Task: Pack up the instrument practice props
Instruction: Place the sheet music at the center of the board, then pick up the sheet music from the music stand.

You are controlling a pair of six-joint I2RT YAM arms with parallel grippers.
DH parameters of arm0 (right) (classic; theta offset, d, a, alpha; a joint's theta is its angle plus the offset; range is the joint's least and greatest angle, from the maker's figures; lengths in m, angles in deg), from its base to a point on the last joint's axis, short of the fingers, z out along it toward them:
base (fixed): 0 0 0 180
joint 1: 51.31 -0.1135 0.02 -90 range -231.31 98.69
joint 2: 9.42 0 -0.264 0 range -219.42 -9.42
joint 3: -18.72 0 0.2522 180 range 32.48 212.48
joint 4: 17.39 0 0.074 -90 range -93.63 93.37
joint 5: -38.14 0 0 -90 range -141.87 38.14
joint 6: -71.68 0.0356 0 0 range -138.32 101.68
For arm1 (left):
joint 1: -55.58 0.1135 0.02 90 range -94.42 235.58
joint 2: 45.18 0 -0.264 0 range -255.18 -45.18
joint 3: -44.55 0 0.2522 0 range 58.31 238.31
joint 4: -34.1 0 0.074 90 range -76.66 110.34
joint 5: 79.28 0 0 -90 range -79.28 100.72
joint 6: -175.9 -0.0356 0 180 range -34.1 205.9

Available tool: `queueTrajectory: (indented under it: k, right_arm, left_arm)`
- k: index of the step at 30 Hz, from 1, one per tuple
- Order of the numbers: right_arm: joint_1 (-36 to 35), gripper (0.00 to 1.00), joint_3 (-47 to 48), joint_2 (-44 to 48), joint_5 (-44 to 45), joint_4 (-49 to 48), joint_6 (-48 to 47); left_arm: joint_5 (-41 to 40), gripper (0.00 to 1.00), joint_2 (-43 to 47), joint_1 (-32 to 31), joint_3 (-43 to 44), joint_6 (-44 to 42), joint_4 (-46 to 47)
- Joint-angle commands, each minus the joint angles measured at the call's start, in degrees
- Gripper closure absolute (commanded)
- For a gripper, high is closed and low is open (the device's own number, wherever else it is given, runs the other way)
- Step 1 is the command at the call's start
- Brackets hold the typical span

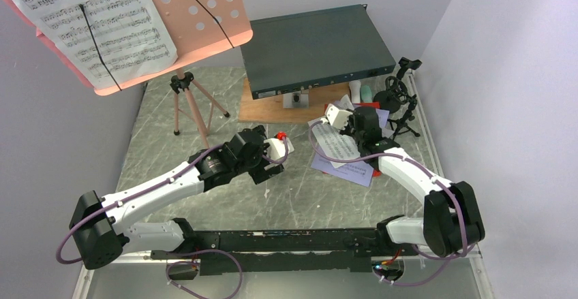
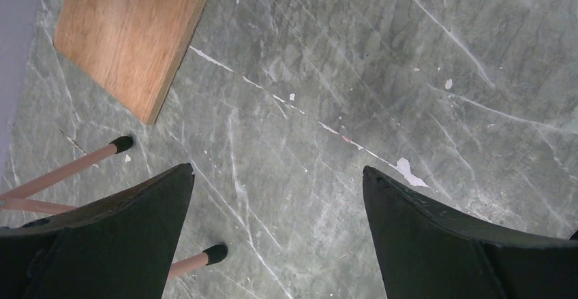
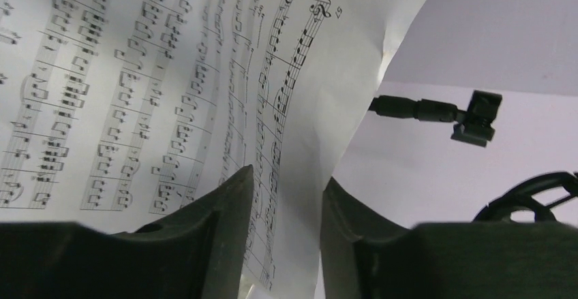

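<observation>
Two grippers are in view. We find the right gripper [image 3: 290, 176] with its fingers parted a little. A white sheet-music page [image 3: 170, 74] passes through the gap between them, and we cannot tell whether either pad touches it. The black mic stand [image 3: 436, 110] lies beyond, to the right. The left gripper [image 2: 278, 171] is spread wide above the marbled table [image 2: 354, 74], holding nothing. Two feet of the pink music stand [image 2: 68, 166] sit just beside one finger, and the wooden board [image 2: 129, 33] lies farther off.
</observation>
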Motion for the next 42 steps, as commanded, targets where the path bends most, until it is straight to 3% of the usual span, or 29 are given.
queueTrajectory:
  k: [1, 9, 18, 21, 27, 31, 33, 37, 42]
  right_arm:
    - [-0.29, 0.54, -0.78, 2.27, 5.83, -7.25, 0.47]
    - [-0.29, 0.37, 0.63, 7.53, 3.11, 3.93, 7.49]
    - [1.0, 0.3, 4.67, 11.87, -3.35, 16.51, 11.44]
    - [2.67, 0.29, 8.38, 12.78, -15.82, 27.27, 14.03]
    - [9.0, 0.24, 8.98, 13.9, -53.87, 42.37, 11.2]
    - [13.9, 0.08, 6.06, 14.4, -73.09, 47.08, 6.16]
    - [16.62, 0.01, 5.47, 14.96, -77.26, 47.4, 6.34]
    - [19.57, 0.0, 4.78, 15.54, -81.67, 46.99, 8.6]
    - [19.83, 0.0, 2.91, 17.0, -81.89, 45.14, 11.48]
  left_arm:
    - [0.92, 0.01, 1.32, 0.19, 0.22, -1.46, 0.71]
    - [1.8, 0.0, 1.81, 0.18, 0.31, -1.2, 0.58]
    - [1.93, 0.0, 1.77, 0.34, 0.21, -1.37, 0.54]
    - [2.4, 0.01, 1.85, 0.58, 0.26, -1.21, 0.54]
    - [3.94, 0.01, 2.76, 1.12, 0.31, -0.54, 0.99]
    - [6.28, 0.01, 3.92, 1.9, 0.31, 0.43, 1.58]
    - [8.16, 0.01, 4.69, 2.75, 0.3, 1.23, 2.06]
    - [12.91, 0.0, 6.33, 4.89, 0.83, 4.55, 3.74]
    - [13.27, 0.0, 7.34, 5.48, 3.99, 16.19, 4.23]
